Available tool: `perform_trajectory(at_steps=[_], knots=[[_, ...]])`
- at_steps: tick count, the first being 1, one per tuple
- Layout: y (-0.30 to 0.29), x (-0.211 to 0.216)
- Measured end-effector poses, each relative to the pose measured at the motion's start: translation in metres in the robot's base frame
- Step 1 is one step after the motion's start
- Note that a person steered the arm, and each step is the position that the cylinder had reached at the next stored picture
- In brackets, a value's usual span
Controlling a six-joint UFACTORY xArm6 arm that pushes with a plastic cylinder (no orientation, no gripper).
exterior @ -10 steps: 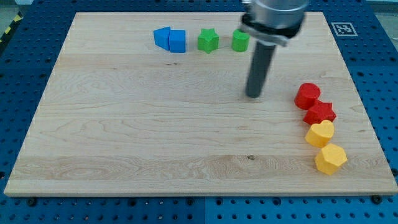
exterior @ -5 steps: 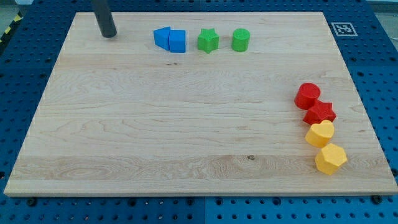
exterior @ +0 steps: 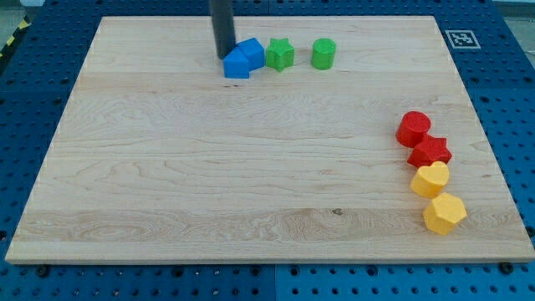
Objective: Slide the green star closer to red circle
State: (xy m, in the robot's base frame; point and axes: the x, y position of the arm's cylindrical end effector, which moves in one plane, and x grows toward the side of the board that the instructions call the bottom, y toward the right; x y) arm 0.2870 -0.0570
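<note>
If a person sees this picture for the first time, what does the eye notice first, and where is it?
The eye goes first to the dark rod at the view's top, with my tip right against the left side of two blue blocks, which touch the green star; a green cylinder stands apart to its right. Next comes the column at the view's right edge: red circle, red star, and two yellow blocks below.

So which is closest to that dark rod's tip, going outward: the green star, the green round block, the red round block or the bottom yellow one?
From my tip:
1. Green star, just to the view's right, past the blue blocks.
2. Green round block, further right along the top.
3. Red round block, right side.
4. Bottom yellow block, lower right.
</note>
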Motion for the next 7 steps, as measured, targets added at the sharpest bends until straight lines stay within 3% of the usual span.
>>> perform_trajectory(at_steps=[4,7], knots=[[0.116,0.008],[0.213,0.037]])
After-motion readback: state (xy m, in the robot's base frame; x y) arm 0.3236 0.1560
